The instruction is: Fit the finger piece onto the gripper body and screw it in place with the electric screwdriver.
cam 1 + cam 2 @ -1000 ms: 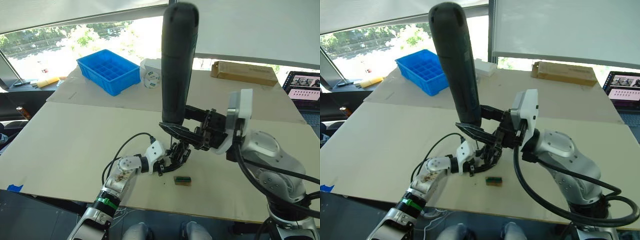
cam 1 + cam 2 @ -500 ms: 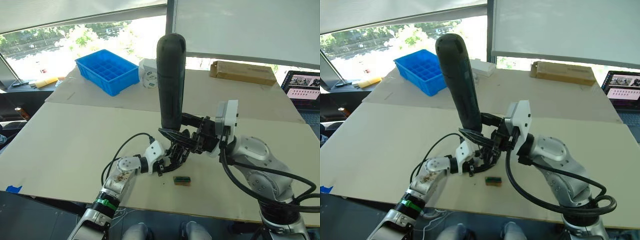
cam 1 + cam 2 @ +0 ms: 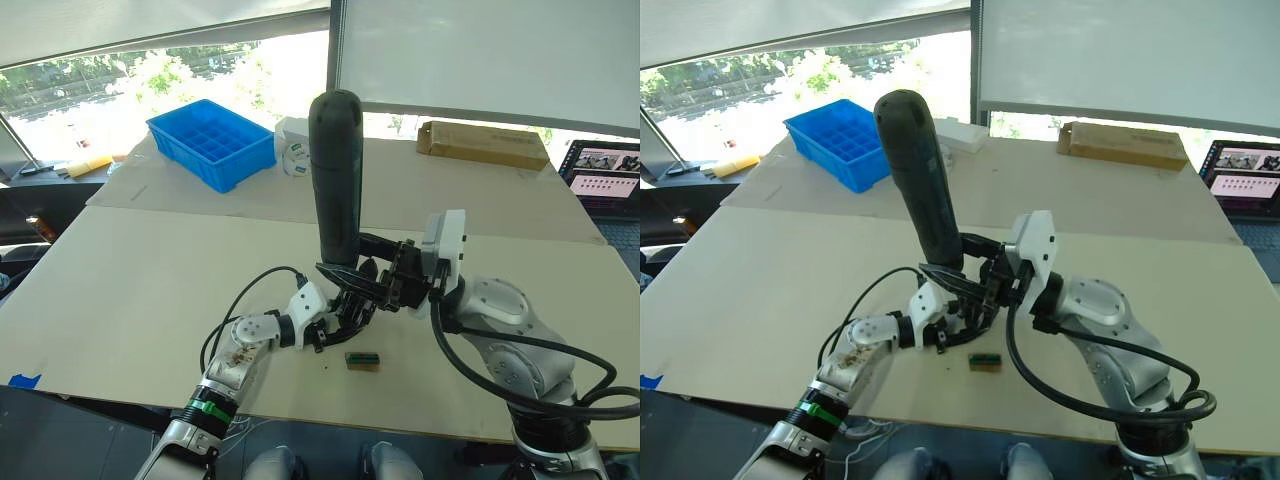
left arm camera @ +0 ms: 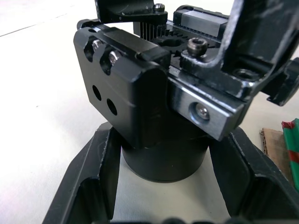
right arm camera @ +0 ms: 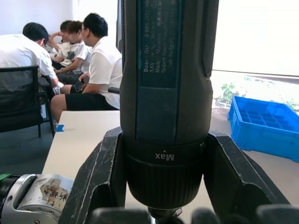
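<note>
The electric screwdriver (image 3: pixel 335 175) stands upright with its tip down, and my right gripper (image 3: pixel 358 264) is shut on its lower end; the right wrist view shows its barrel (image 5: pixel 167 93) wedged between both fingers (image 5: pixel 100 177). Just below it, my left gripper (image 3: pixel 345 313) is shut on the round base of the gripper body (image 4: pixel 140 107), which rests on the table. The bit is hidden behind the grippers. Among the body's black parts I cannot tell the finger piece apart.
A small tan-and-green block (image 3: pixel 362 360) lies on the table just in front of the grippers. A blue compartment bin (image 3: pixel 212 140), a white item (image 3: pixel 292 132), a cardboard box (image 3: pixel 483 145) and a laptop (image 3: pixel 600 170) sit along the far side. People (image 5: pixel 100 60) sit beyond the table.
My right arm has brought the screwdriver down and away from the camera, closer over the gripper body. The left gripper and the body have stayed in place.
</note>
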Robot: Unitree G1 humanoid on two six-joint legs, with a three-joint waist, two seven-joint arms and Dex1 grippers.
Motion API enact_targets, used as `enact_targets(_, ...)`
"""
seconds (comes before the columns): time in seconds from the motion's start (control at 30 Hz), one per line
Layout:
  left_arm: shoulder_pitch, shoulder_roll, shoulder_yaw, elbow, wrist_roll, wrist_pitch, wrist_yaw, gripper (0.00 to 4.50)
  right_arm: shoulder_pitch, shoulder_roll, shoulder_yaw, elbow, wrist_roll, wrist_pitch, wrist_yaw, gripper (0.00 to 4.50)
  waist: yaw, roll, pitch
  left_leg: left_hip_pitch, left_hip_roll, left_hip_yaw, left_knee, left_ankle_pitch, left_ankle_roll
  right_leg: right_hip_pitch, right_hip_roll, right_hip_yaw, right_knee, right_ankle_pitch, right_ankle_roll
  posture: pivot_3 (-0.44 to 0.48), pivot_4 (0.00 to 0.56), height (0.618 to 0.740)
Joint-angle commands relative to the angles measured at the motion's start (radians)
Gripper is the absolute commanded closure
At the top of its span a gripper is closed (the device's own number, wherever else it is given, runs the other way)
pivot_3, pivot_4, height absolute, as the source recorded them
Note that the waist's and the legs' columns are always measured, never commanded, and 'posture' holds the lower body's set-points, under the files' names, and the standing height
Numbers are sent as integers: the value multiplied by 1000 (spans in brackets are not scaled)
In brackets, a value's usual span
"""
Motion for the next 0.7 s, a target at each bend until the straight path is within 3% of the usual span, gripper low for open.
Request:
enact_targets(0.03, 21, -4, -32, 12, 5, 34, -10, 2236, -6, 13, -13, -31, -3, -41, -2, 2609, 0, 0, 0, 0, 0, 0, 0, 0, 0, 0, 0, 0, 0, 0, 0, 0, 150, 740)
enact_targets(0.7, 23, -6, -33, 18, 6, 33, -9, 2236, -18, 19, 3, -20, -58, -30, 1, 2609, 0, 0, 0, 0, 0, 0, 0, 0, 0, 0, 0, 0, 0, 0, 0, 0, 150, 740)
